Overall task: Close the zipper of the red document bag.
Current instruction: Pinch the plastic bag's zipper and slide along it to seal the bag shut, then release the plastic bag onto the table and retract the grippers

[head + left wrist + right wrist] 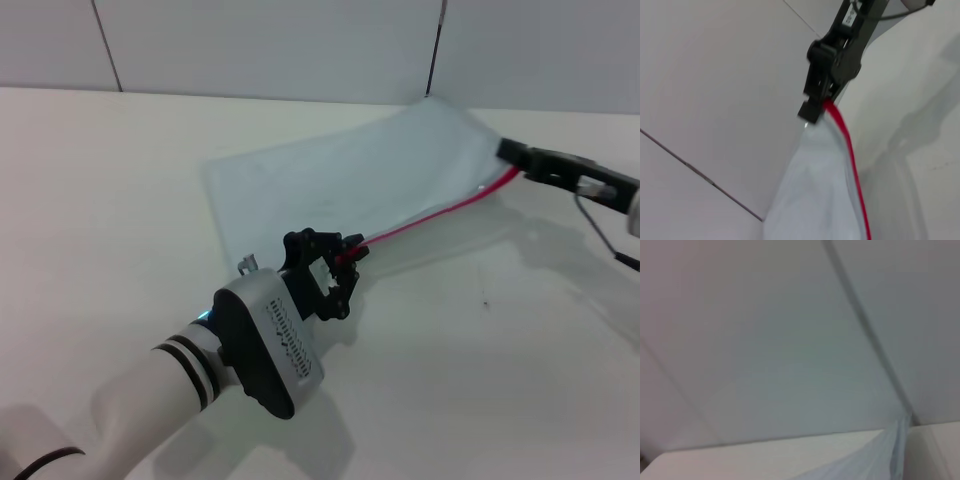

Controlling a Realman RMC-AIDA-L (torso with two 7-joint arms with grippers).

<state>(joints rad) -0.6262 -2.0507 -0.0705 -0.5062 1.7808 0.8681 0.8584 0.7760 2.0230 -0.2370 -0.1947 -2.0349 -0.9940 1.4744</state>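
I see the red document bag [350,175] lying on the white table [110,180], its far right corner lifted. My left gripper [345,262] is pinched closed on the near end of the zipper [430,217]; my right gripper [512,152] clamps the far end.
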